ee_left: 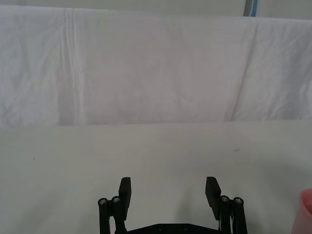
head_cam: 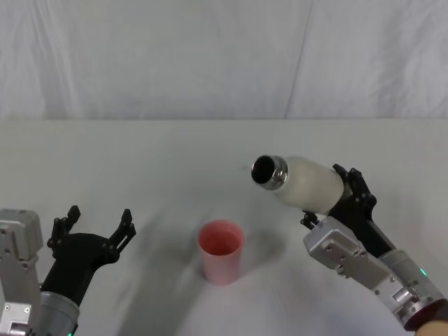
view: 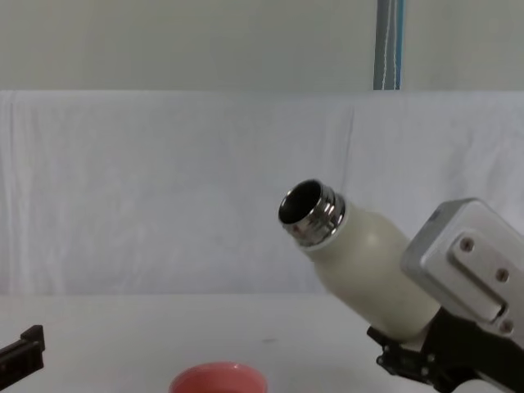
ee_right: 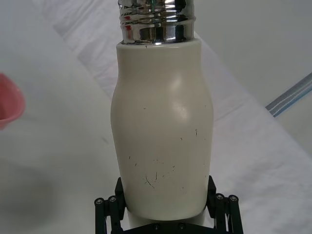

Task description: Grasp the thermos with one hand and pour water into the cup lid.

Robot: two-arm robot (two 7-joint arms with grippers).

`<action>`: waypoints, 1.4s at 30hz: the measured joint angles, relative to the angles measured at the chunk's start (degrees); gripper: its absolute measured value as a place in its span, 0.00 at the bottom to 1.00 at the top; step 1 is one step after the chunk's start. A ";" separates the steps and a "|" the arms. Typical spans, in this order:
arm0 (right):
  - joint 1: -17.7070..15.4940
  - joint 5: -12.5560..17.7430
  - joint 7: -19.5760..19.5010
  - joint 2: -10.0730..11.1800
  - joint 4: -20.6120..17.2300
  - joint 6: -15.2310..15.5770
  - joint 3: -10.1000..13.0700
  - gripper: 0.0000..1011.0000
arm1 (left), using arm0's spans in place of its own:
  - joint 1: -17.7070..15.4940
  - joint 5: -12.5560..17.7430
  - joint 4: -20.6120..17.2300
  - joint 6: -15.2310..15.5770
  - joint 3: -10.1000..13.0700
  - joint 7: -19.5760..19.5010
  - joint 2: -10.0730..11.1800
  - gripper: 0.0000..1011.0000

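Note:
The cream-white thermos (head_cam: 308, 182) is held off the table, tilted with its open steel neck (head_cam: 269, 171) pointing left and slightly up, above and right of the cup lid. My right gripper (head_cam: 334, 201) is shut on its lower body; in the right wrist view the thermos (ee_right: 161, 126) sits between the fingers (ee_right: 109, 207). The pink cup lid (head_cam: 221, 250) stands upright on the table, lower left of the thermos mouth. No water stream is visible. In the chest view the thermos (view: 368, 262) slants over the cup lid (view: 217, 378). My left gripper (head_cam: 98, 222) hovers open at the near left, holding nothing.
A white cloth hangs as a backdrop (view: 164, 188) behind the table. The left wrist view shows the cup lid's edge (ee_left: 306, 209) at the right of the open left gripper (ee_left: 168, 187).

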 joint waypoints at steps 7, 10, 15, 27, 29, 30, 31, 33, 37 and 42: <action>-0.17 -2.01 -0.70 -0.06 0.82 -0.50 -0.90 0.94 | 0.00 0.00 0.00 0.00 0.00 0.00 0.00 0.99; -0.17 -2.63 -1.03 -0.06 1.08 -0.59 -1.15 0.94 | 0.00 0.00 0.00 0.00 0.00 0.00 0.00 0.99; -0.11 -3.79 -1.69 -0.05 1.73 -0.73 -1.54 0.94 | 0.00 0.00 0.00 0.00 0.00 0.00 0.00 0.99; 0.90 -7.29 -3.53 0.34 3.31 -0.90 -2.65 0.94 | 0.00 0.00 0.00 0.00 0.00 0.00 0.00 0.99; 1.09 -7.84 -3.81 0.43 3.49 -0.87 -2.79 0.94 | 0.00 0.00 0.00 0.00 0.00 0.00 0.00 0.99; 1.34 -8.49 -4.11 0.56 3.71 -0.81 -2.98 0.94 | 0.00 0.00 0.00 0.00 0.00 0.00 0.00 0.99; 1.47 -8.82 -4.26 0.63 3.84 -0.75 -3.09 0.94 | 0.00 0.00 0.00 0.00 0.00 0.00 0.00 0.99; 1.88 -9.75 -4.67 0.87 4.18 -0.63 -3.45 0.94 | 0.00 0.00 0.00 0.00 0.00 0.00 0.00 0.99; 2.51 -11.26 -5.27 1.22 4.70 -0.38 -4.02 0.94 | 0.00 0.00 0.00 0.00 0.00 0.00 0.00 0.99; 3.33 -13.53 -6.20 1.74 5.44 -0.06 -4.96 0.94 | 0.00 0.00 0.00 0.00 0.00 0.00 0.00 0.99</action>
